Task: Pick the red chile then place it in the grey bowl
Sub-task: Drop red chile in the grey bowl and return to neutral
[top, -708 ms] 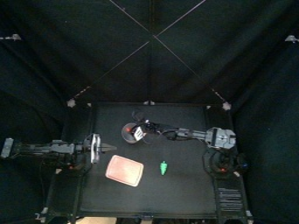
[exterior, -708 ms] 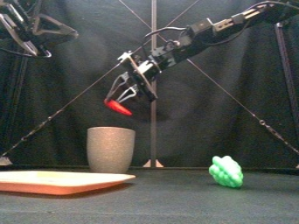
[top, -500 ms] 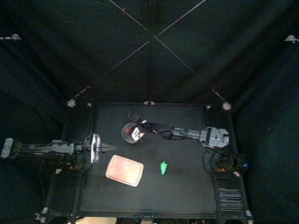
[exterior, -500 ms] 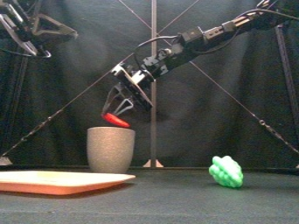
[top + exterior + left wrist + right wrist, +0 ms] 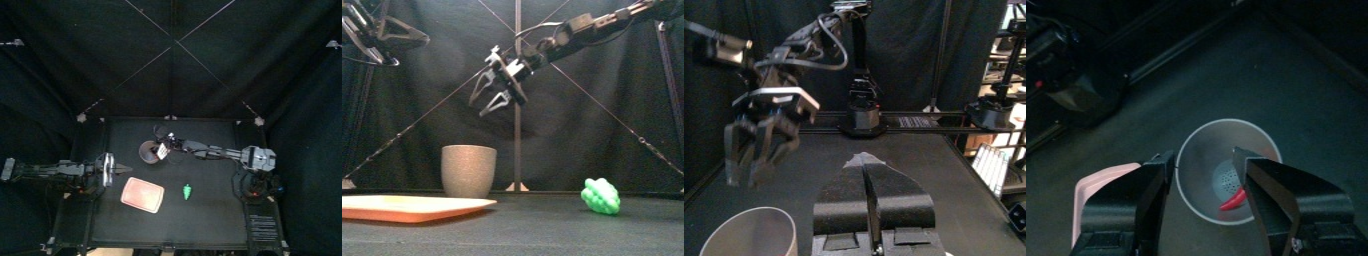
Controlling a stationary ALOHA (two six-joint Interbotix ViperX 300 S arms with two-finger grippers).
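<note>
Right gripper [image 5: 492,98] hangs spread above cup [image 5: 469,170]: chile [image 5: 1235,199] lies inside, nothing to hold. Left gripper [image 5: 871,205] rests pressed together, far left.

One tall grey speckled cup [image 5: 469,170] is counted, one small red toy chile [image 5: 1237,198] inside it, one flat pink tray [image 5: 409,207], and one green toy food [image 5: 601,195].

A flat pink tray [image 5: 143,193] lay on the black tabletop [image 5: 201,222], left of the middle and toward the front, its near edge low and wide in the front view [image 5: 409,207]. A small green toy [image 5: 189,190] with a lumpy, leafy surface [image 5: 601,195] sat near the tray's right side, apart from it.
</note>
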